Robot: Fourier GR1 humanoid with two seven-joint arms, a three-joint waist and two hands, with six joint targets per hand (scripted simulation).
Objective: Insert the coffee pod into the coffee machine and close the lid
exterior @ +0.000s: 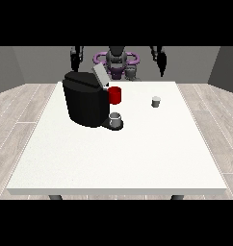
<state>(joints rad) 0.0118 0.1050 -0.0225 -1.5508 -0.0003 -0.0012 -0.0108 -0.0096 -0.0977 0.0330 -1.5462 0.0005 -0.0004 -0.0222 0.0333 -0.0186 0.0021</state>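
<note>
White tabletop (118, 158) filled the foreground, bare along its near edge. Farther back stood the black coffee machine (85, 103), its grey lid (100, 76) tilted open, a red part (115, 95) at its side and a grey cup (116, 119) on its base. Well apart, toward the view's right, the small grey coffee pod (156, 101) sat upright on the tabletop. Both robot hands hung raised behind the far edge, one at the view's left (76, 58), one at the view's right (160, 58); each grasped nothing, though whether their fingers were curled I could not tell.

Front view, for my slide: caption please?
Coffee pod sits right of the open-lidded coffee machine; both hands raised.
</note>
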